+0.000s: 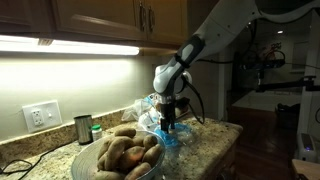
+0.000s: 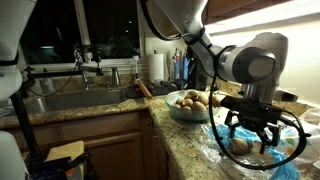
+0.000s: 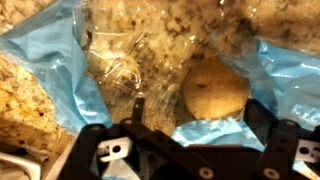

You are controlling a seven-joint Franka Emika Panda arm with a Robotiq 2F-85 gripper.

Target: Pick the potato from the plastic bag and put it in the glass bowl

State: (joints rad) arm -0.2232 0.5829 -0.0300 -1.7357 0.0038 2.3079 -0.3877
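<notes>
1 plastic bag (image 1: pixel 147 110) under the gripper (image 3: pixel 195 115), 1 potato (image 3: pixel 215 92) in it just below the gripper. 1 glass bowl (image 1: pixel 79 158) beside the gripper, at least 6 potatoes (image 1: pixel 125 150) piled inside. 1 metal cup (image 1: pixel 83 129) beyond the bowl.

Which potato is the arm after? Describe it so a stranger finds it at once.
On the granite counter, beside the glass bowl heaped with potatoes, lies a crinkled plastic bag with blue patches. Below the open tool, one round tan potato sits inside it, the only one seen behind plastic rather than in the bowl.
</notes>
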